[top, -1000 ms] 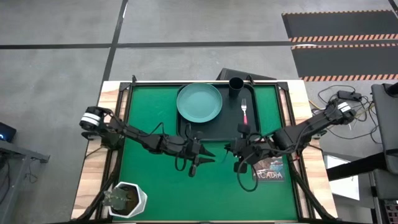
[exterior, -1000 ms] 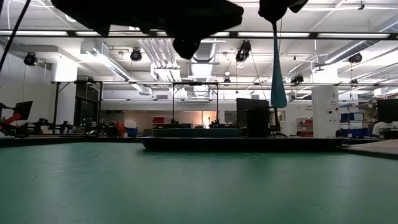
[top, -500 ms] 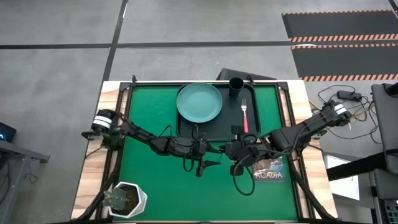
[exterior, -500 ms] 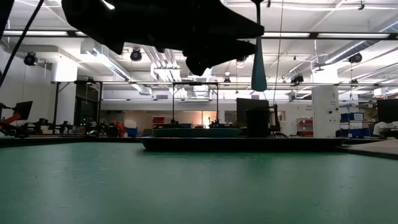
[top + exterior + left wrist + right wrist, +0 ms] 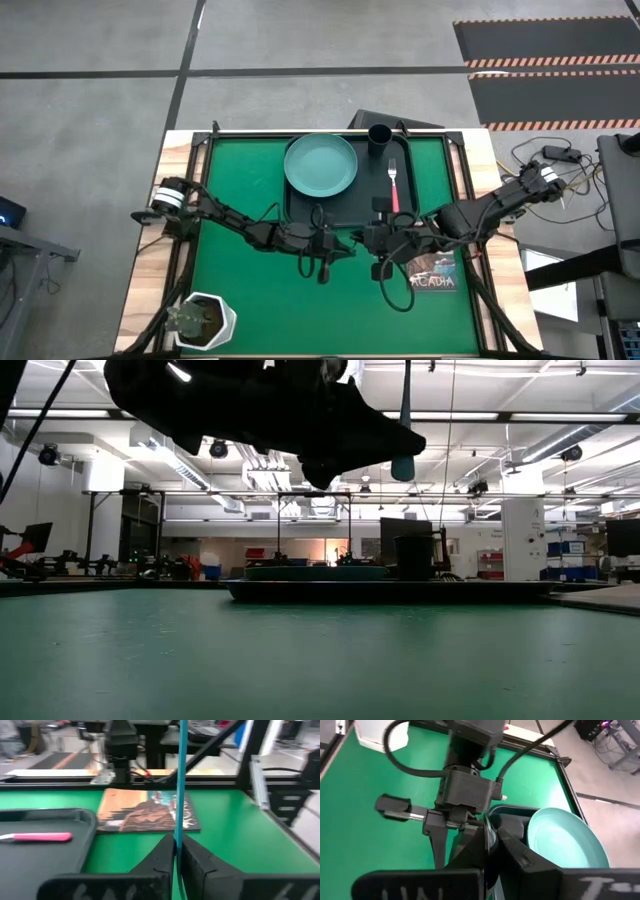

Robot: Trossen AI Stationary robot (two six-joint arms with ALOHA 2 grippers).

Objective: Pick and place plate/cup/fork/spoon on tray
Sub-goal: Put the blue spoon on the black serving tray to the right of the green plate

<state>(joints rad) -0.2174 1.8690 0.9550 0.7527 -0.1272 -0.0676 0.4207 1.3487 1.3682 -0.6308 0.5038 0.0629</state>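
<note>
The spoon (image 5: 404, 420) hangs upright in the air between my two grippers, its light-blue handle pointing down. My left gripper (image 5: 350, 246) and my right gripper (image 5: 372, 240) meet tip to tip over the green mat, just near of the black tray (image 5: 345, 215), and both are shut on the spoon. The teal plate (image 5: 320, 165), the black cup (image 5: 380, 135) and the pink-handled fork (image 5: 393, 185) rest on the tray. My left gripper pinches the spoon's thin blue handle (image 5: 178, 827) between its two fingers, coming in level from the table's left, with the fingers across the handle. The handle stands upright, clear of the table. My right gripper is shut on the spoon's upper part from the table's right. Its own fingers (image 5: 512, 845) hide the place of contact.
The ACADIA book (image 5: 432, 275) lies on the mat under my right arm. A white pot with a plant (image 5: 205, 320) stands at the near left corner. Open mat lies near and left of the grippers.
My right gripper has carried the hanging spoon toward the table's left and a little up. My left gripper has moved toward the table's right, so the two now meet at the spoon. The spoon has stayed upright and clear of the table.
</note>
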